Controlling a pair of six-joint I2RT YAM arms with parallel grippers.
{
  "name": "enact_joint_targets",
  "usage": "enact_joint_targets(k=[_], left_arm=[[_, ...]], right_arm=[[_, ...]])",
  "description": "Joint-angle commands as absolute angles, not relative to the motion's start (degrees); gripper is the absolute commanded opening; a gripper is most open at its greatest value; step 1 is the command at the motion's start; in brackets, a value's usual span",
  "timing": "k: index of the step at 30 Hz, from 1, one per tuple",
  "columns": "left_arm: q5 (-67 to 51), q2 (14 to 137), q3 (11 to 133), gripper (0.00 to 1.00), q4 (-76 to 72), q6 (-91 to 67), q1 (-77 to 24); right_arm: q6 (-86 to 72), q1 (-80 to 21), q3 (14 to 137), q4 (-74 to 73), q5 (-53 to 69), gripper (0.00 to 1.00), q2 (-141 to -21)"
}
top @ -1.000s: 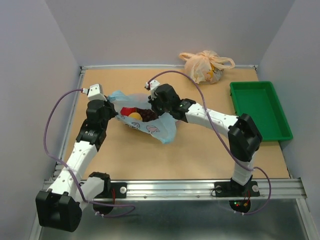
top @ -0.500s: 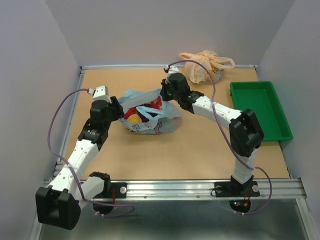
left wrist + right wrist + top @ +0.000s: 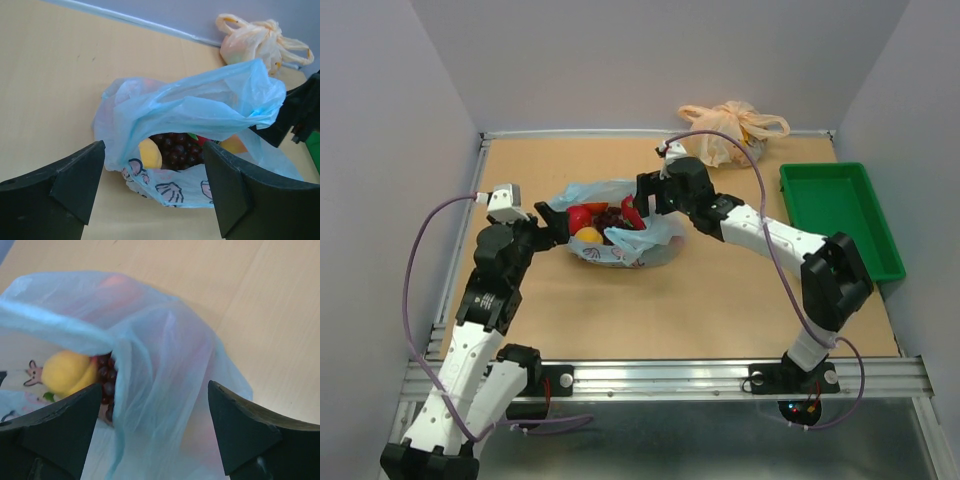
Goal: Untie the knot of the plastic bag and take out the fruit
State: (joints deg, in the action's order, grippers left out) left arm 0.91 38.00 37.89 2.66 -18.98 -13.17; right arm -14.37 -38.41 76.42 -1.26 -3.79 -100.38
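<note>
The light blue plastic bag (image 3: 632, 243) lies slumped mid-table with its mouth gaping; the knot is out of view. Fruit shows inside: dark grapes (image 3: 611, 217), a red fruit (image 3: 579, 217) and a yellow one (image 3: 588, 235). My left gripper (image 3: 552, 222) stands open just left of the bag, holding nothing. In the left wrist view the bag (image 3: 200, 102), grapes (image 3: 177, 147) and yellow fruit (image 3: 150, 154) lie ahead of the open left gripper (image 3: 154, 150). My right gripper (image 3: 640, 207) hangs open over the bag's far right side; loose bag plastic (image 3: 165, 365) fills its view, beside yellow fruit (image 3: 67, 372).
A tied peach-orange bag (image 3: 730, 130) sits at the back edge, also in the left wrist view as the peach-orange bag (image 3: 250, 37). A green tray (image 3: 840, 220) stands at the right. Grey walls close in the table on three sides.
Both grippers have opened and let go of the bag's handles. The bag has slumped down with its mouth open. The left arm has risen a little.
</note>
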Motion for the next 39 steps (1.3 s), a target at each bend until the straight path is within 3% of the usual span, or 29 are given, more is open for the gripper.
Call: enact_joint_targets(k=[1,11,13,14,16,22,26,33,35,39], left_arm=[[-2.46,40.51,37.44,0.9,2.29,-16.09,-13.71],[8.43,50.62,42.62,0.89,1.05,-14.67,-14.5],[9.31,51.59,42.45,0.84,1.05,-15.9,-14.68],[9.4,51.94,41.58,0.74,0.88,-17.39,-14.85],[8.79,51.94,40.35,0.65,0.53,-18.19,-15.12],[8.08,51.5,38.41,0.62,0.7,-17.84,-15.82],[8.44,50.71,38.23,0.57,0.7,-17.4,-15.91],[5.72,50.45,37.79,0.53,0.26,-16.96,-15.91],[5.1,50.1,37.71,0.48,0.26,-16.61,-15.82],[5.36,49.4,37.27,0.48,0.18,-15.56,-15.91]], right_arm=[[-14.06,-40.95,71.03,1.41,-3.6,0.92,-93.35],[-16.87,-42.28,57.32,1.41,-8.08,0.94,-86.93],[-17.84,-42.28,54.51,1.41,-9.31,0.94,-86.49],[-19.06,-42.28,51.36,1.49,-11.06,0.94,-85.79],[-21.08,-42.28,48.18,1.84,-13.17,0.93,-85.17],[-22.5,-42.28,40.44,2.11,-20.39,0.93,-83.77],[-20.84,-42.28,40.07,1.32,-21.09,0.93,-80.52],[-14.43,-43.33,46.82,-1.56,-8.56,0.91,-69.8],[-12.67,-44.03,49.73,-3.07,-6.25,0.91,-69.35],[-9.15,-45.44,55.9,-4.13,-0.54,0.89,-71.1]])
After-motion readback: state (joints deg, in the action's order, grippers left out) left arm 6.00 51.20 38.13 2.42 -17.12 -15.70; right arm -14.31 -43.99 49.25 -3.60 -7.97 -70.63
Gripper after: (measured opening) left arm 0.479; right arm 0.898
